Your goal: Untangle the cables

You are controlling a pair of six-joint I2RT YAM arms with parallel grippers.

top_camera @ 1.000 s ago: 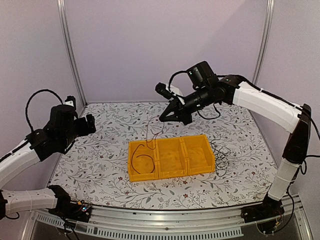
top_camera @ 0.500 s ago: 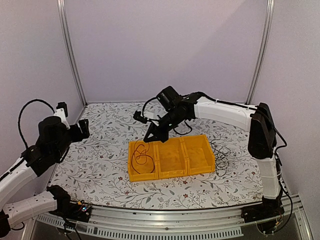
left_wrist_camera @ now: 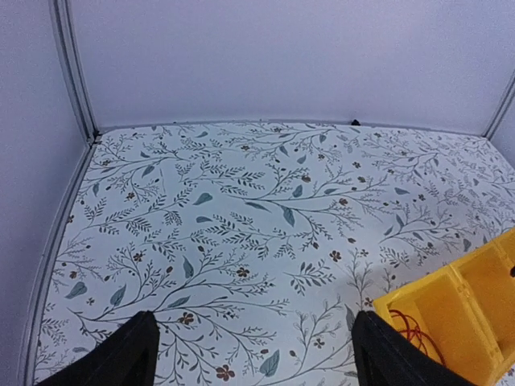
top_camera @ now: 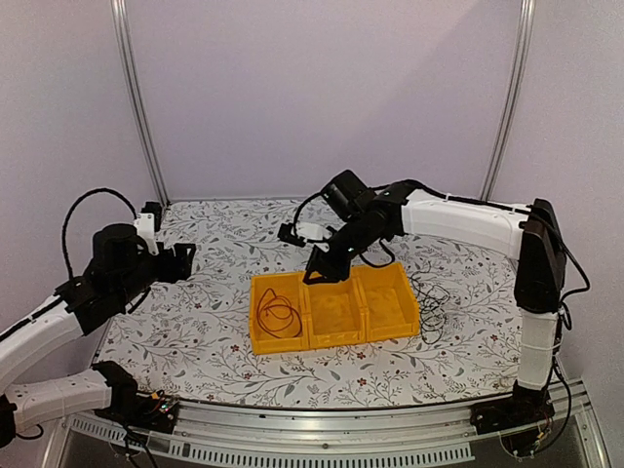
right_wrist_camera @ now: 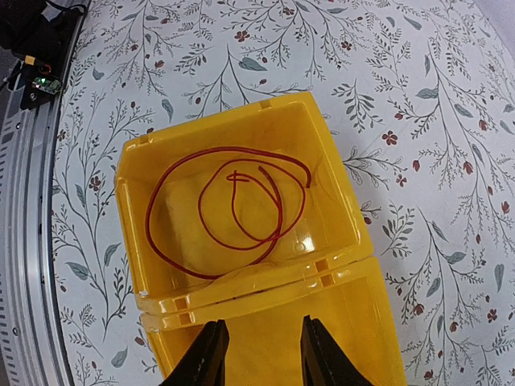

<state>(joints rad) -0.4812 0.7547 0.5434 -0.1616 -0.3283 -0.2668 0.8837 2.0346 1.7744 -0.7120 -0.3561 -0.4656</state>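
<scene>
In the left compartment of the yellow bin [top_camera: 336, 343], a red cable [top_camera: 279, 314] lies coiled. Above the bin, the right end effector [right_wrist_camera: 261, 346] hangs parted, empty. The left end effector [left_wrist_camera: 253, 354] is spread over the surface [left_wrist_camera: 241, 201].

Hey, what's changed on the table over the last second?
The right pincer came down from high over the table to the yellow bin and opened, letting go of the red cable, now coiled in its left compartment. The left pincer swung slightly inward, open and empty. The bin and the cable tangle beside it stayed put.
</scene>
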